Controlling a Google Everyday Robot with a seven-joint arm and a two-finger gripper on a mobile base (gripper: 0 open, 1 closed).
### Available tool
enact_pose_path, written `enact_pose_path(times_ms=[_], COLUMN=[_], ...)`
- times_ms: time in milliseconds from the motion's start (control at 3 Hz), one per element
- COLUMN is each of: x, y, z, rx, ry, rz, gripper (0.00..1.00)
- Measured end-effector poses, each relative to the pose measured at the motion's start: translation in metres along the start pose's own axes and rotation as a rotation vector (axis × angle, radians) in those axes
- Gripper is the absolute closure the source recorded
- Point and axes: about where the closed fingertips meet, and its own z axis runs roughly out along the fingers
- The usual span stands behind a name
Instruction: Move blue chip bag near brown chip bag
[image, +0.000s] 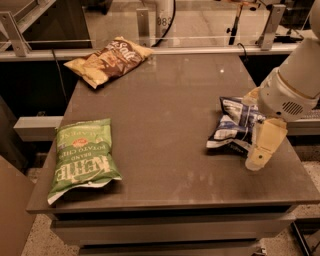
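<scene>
The blue chip bag (235, 125) lies crumpled at the right side of the grey table (170, 125). The brown chip bag (109, 60) lies at the table's far left corner, well apart from the blue one. My gripper (256, 121) comes in from the right on a white arm and sits at the blue bag's right edge. It is open: one cream finger (263, 144) hangs just in front of the bag and the other shows behind it. The bag's right end is hidden by the gripper.
A bright green chip bag (84, 156) lies at the table's near left. A metal rail (150, 50) and glass panel run behind the table. The table's right edge is just under my arm.
</scene>
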Motion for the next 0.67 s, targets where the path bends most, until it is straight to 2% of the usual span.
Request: enact_pose_path(times_ms=[333,667], x=[0.0033,0.0028], y=[-0.0020,-0.0055], z=[0.0218,0.0263], rx=[-0.045,-0.051], ry=[0.011,0.021], rz=[0.002,-0.003], gripper=[0.18,0.41])
